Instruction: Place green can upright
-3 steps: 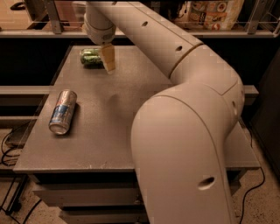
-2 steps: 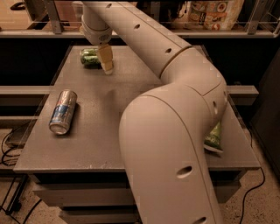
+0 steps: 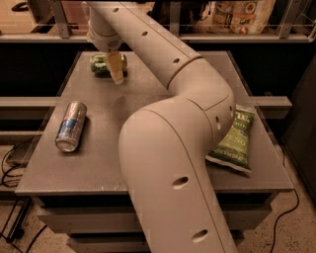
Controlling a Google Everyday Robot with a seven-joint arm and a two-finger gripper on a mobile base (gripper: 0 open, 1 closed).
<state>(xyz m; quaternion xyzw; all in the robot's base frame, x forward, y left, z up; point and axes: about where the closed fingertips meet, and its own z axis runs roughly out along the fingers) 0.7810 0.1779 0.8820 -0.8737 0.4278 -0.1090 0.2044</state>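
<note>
The green can lies on its side at the far left of the grey table, with pale mottled markings showing. My gripper hangs from the arm right in front of the can, covering its right part, with a pale finger pointing down to the tabletop. Whether the gripper touches the can cannot be told.
A silver-and-blue can lies on its side near the table's left edge. A flat green chip bag lies at the right edge, partly behind my arm. A shelf rail with packaged goods runs behind the table.
The arm has swung left, uncovering the chip bag on the right. The gripper has stayed at the green can, which has not moved.
</note>
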